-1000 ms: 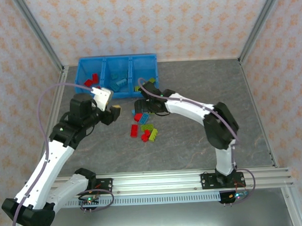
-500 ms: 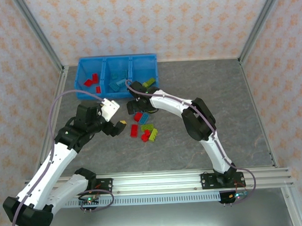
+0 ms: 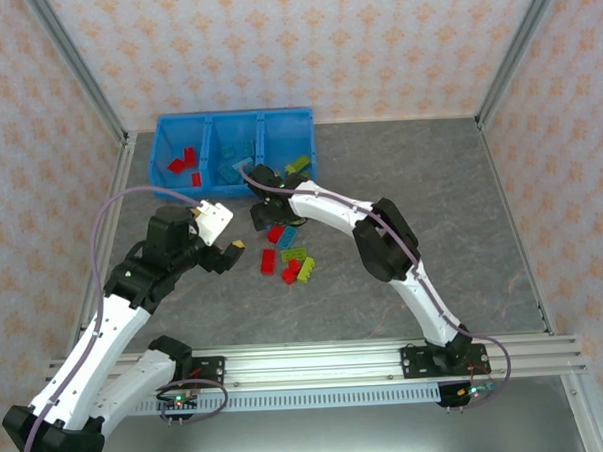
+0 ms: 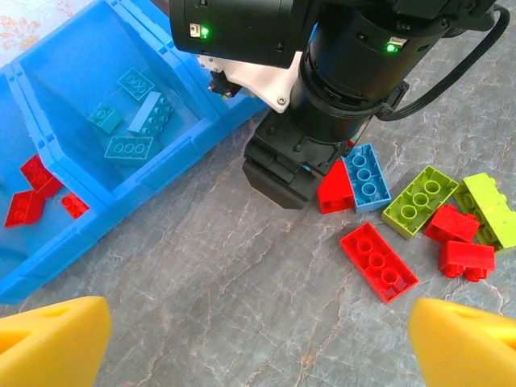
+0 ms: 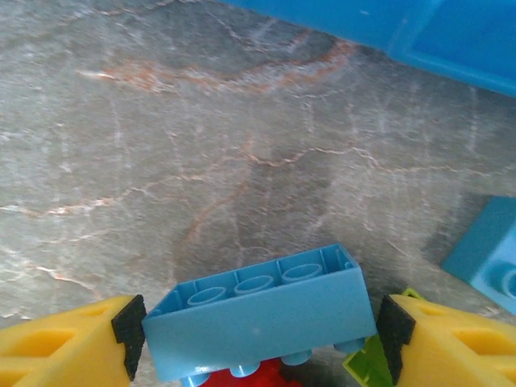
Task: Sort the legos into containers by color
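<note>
My right gripper point(image 5: 260, 334) is shut on a light blue lego point(image 5: 258, 326), its black pads against both ends of the brick. It hangs low over the far end of the loose pile point(image 3: 288, 255), with a red and a green brick just under it. My left gripper point(image 4: 258, 347) is open over bare table, left of that pile, and in the top view point(image 3: 232, 249) it sits near the tray. Loose legos lie ahead of it: a long red one point(image 4: 379, 262), a green one point(image 4: 419, 201) and a light blue one point(image 4: 367, 173). The blue containers point(image 3: 235, 117) stand at the far left.
The left compartment holds red bricks point(image 3: 186, 163), the middle one light blue bricks point(image 4: 129, 121), the right one a green brick point(image 3: 297, 166). The right arm's wrist point(image 4: 322, 97) looms close over the pile, right in front of my left gripper. Metal frame posts and papered walls ring the table.
The left gripper has opened and drawn back from the tray toward the near side. The right gripper has swung left along the tray's front and closed on the light blue brick.
</note>
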Action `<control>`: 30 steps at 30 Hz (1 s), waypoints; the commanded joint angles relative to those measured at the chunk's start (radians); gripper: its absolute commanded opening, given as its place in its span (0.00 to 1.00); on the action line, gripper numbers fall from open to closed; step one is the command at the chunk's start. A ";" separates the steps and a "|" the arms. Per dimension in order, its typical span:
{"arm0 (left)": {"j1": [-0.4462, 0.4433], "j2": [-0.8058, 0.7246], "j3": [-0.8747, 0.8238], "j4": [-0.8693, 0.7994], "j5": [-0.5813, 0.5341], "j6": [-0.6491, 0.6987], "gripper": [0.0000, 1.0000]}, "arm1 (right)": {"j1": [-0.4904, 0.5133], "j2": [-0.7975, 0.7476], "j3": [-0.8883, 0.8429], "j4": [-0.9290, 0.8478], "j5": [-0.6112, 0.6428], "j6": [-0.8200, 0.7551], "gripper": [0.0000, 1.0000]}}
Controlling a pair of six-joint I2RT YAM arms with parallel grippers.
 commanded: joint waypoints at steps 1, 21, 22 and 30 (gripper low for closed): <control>-0.002 -0.012 -0.010 0.017 -0.033 0.018 0.95 | 0.003 -0.036 -0.035 -0.074 0.079 -0.008 0.72; -0.004 -0.019 -0.012 0.008 -0.051 0.021 0.95 | -0.009 -0.071 -0.027 -0.030 0.076 -0.104 0.81; -0.004 -0.020 -0.012 0.008 -0.052 0.021 0.95 | -0.009 -0.058 -0.021 -0.040 0.077 -0.101 0.80; -0.004 -0.019 -0.009 0.008 -0.051 0.023 0.95 | -0.011 -0.035 -0.051 -0.059 0.078 -0.087 0.90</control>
